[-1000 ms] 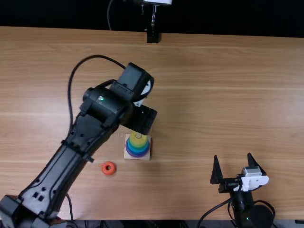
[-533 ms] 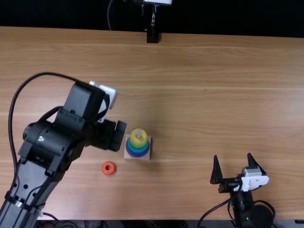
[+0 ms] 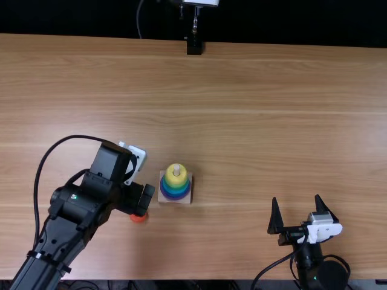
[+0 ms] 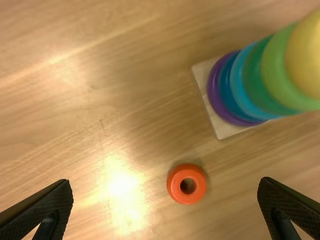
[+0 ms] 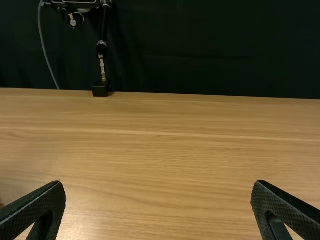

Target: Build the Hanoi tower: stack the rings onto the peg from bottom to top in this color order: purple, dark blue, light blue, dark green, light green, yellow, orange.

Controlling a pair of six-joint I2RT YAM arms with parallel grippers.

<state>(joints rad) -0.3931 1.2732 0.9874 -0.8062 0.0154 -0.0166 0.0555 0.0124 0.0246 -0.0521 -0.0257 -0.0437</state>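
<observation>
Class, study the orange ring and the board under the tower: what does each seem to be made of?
The orange ring looks like painted wood or perhaps plastic, smooth and slightly glossy: its colour is even and its edges rounded. The board seems to be bare, matt wood, judging by its pale tan surface, though the look leaves that open.
</observation>
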